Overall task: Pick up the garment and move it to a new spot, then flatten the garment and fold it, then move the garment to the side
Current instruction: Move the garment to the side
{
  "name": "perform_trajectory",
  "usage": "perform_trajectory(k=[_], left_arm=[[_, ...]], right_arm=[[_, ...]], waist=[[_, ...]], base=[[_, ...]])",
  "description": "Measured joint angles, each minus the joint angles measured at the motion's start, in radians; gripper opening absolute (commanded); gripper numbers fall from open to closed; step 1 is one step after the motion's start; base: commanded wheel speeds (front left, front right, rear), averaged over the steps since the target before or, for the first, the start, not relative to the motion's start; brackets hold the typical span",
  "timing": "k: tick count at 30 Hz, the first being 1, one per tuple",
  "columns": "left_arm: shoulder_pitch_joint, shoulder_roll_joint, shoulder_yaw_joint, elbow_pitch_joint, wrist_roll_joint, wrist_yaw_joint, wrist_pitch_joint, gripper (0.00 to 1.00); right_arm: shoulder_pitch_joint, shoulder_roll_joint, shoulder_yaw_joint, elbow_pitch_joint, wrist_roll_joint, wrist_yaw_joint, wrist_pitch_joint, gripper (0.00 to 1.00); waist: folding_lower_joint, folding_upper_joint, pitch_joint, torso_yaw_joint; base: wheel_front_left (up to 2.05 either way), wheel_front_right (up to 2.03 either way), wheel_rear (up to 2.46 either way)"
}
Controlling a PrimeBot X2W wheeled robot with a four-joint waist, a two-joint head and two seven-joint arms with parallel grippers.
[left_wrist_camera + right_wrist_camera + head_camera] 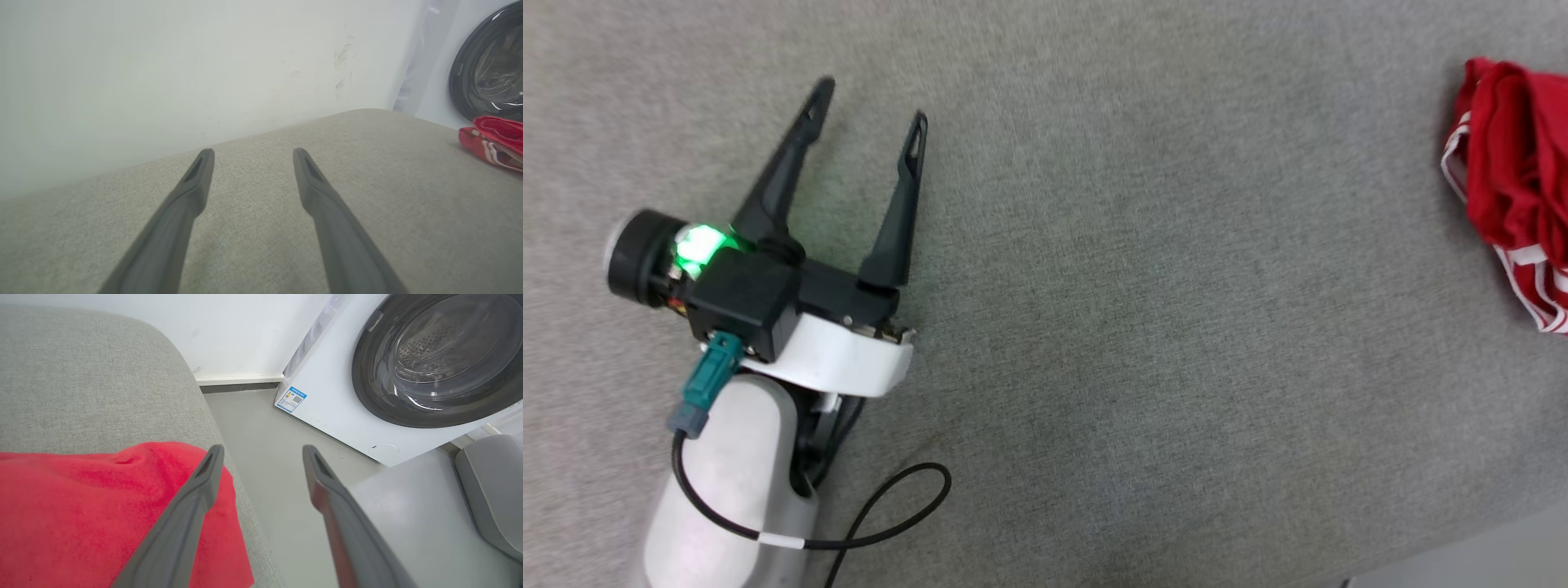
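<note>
On the broad grey woven-fabric cushion point(1143, 343), the small red jersey T-shirt point(1515, 180) with striped trim lies folded in layers at its right edge, held by nothing; flattening and folding look done. The dark two-fingered left gripper point(872, 104) and right gripper point(262, 450) both gape, empty.

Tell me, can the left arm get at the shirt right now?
Probably, but only with a long reach. Nothing stands between the open left gripper and the shirt, just bare cushion, yet the shirt lies far across at the cushion's right edge. The open right gripper is much nearer.
</note>
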Motion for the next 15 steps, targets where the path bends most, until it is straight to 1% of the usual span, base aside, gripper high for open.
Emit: perform_trajectory(k=[3, 7, 10, 15], left_arm=[[0.030, -0.017, 0.001, 0.039, -0.018, 0.011, -0.016, 1.00], [0.082, -0.038, 0.012, 0.085, -0.040, 0.034, -0.031, 1.00], [0.126, -0.046, 0.021, 0.114, -0.053, 0.046, -0.036, 1.00], [0.192, -0.065, 0.032, 0.155, -0.076, 0.061, -0.043, 1.00]], right_arm=[[0.007, 0.012, -0.002, 0.013, 0.006, 0.000, -0.071, 1.00], [0.059, 0.026, 0.029, 0.010, 0.054, 0.000, -0.137, 1.00], [0.114, 0.043, 0.059, -0.015, 0.084, 0.000, -0.160, 1.00], [0.236, 0.085, 0.100, -0.097, 0.137, 0.000, -0.178, 1.00]], waist=[[-0.0001, 0.0000, -0.046, 0.008], [-0.0002, 0.0000, -0.120, 0.021], [-0.0003, 0.0000, -0.182, 0.034], [-0.0004, 0.0001, -0.283, 0.064]], base=[[0.00, 0.00, 0.00], [0.00, 0.00, 0.00], [0.00, 0.00, 0.00], [0.00, 0.00, 0.00]])
